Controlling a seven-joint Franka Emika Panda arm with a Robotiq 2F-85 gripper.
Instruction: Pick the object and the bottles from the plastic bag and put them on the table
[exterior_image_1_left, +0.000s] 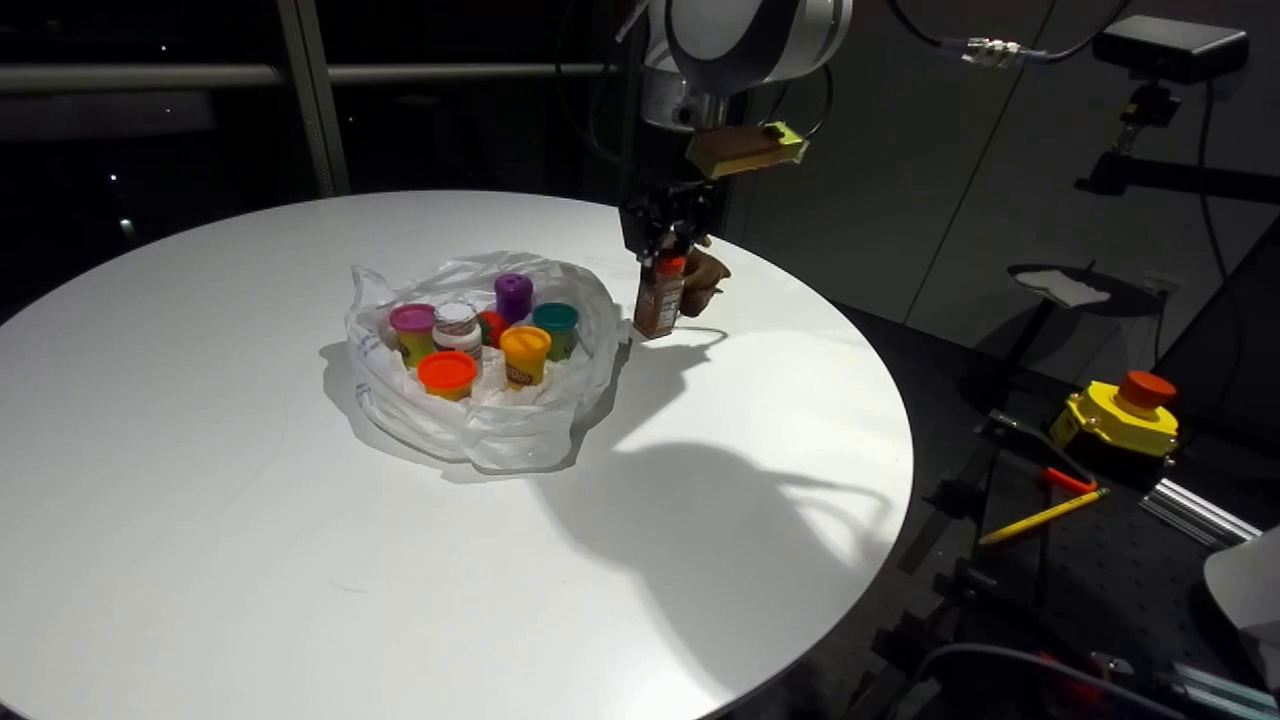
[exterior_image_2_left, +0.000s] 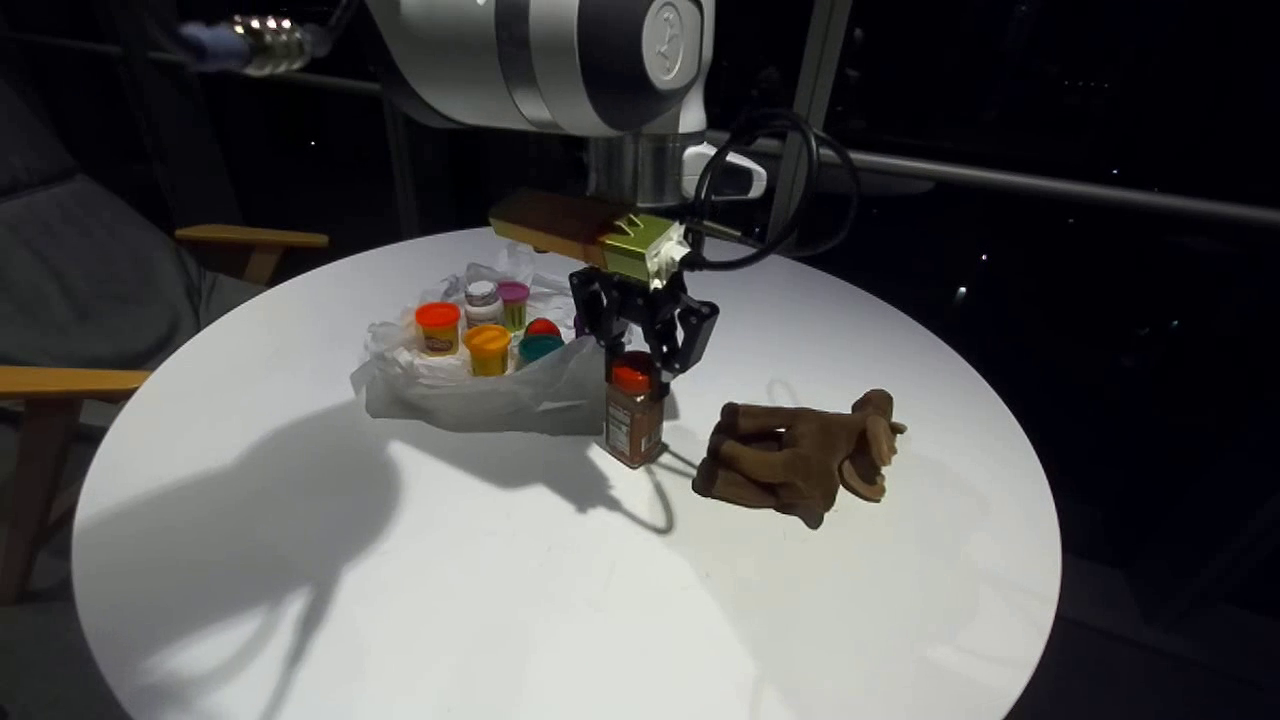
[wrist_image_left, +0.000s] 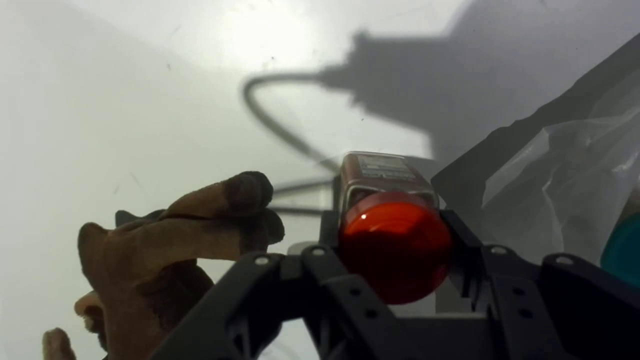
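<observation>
By dark windows (exterior_image_2_left: 980, 110) and a wooden-armed chair (exterior_image_2_left: 100, 270) stands a round white surface (exterior_image_2_left: 620, 620), broad shadows (exterior_image_2_left: 270, 490) across it. There the tool (exterior_image_2_left: 637, 373) pinches a red-capped bottle (exterior_image_2_left: 632, 425) near the crumpled plastic bag (exterior_image_2_left: 480, 405).

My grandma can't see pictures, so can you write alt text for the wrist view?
A black tool grips a red-lidded bottle, seen from above. A brown toy animal lies on the white table at left, part of a plastic bag at right.
</observation>
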